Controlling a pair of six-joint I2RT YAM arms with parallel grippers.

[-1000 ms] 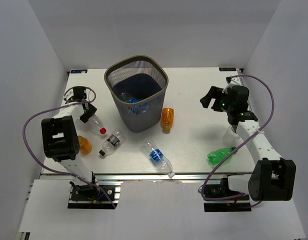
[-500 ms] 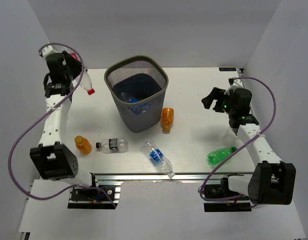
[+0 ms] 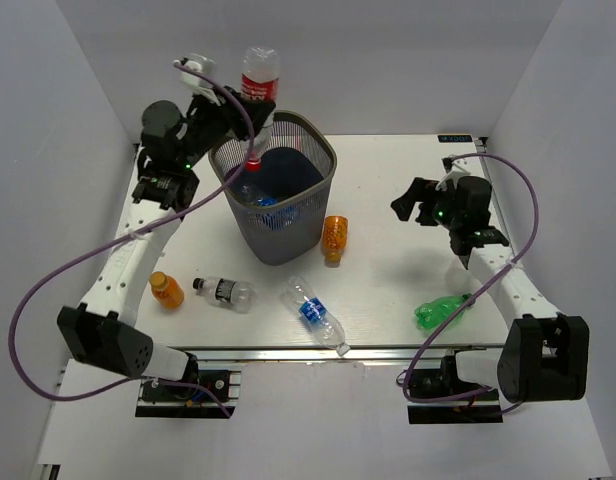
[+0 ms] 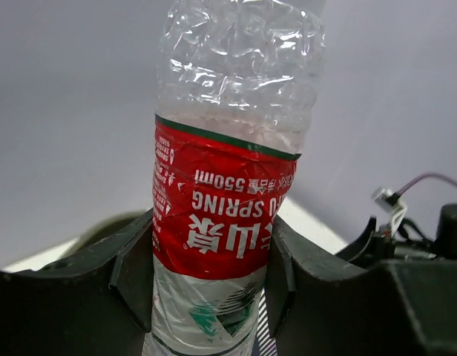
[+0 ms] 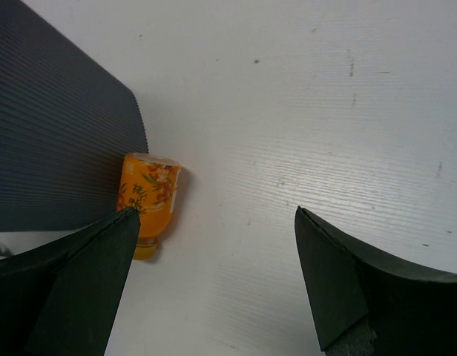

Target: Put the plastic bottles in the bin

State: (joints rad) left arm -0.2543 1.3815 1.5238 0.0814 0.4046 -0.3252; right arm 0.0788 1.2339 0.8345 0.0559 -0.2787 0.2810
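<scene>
My left gripper (image 3: 240,122) is shut on a clear plastic bottle with a red label (image 3: 258,82). It holds the bottle cap down, the red cap just over the near-left rim of the bin (image 3: 328,160). In the left wrist view both fingers press the label (image 4: 228,200). Blue-labelled bottles lie inside the bin (image 3: 263,198). On the table lie an orange bottle (image 3: 334,236) against the bin, another orange one (image 3: 168,290), a black-labelled one (image 3: 226,290), a blue-labelled one (image 3: 313,312) and a green one (image 3: 443,310). My right gripper (image 3: 413,205) hangs open right of the bin, facing the orange bottle (image 5: 147,196).
The bin's mesh wall (image 5: 58,148) fills the left of the right wrist view. White walls close the table on the left, back and right. Purple cables loop from both arms.
My left arm has swung the red-labelled bottle from the table's left side up and right, to over the bin's rim. The black-labelled bottle has shifted a little. My right gripper drifted slightly left.
</scene>
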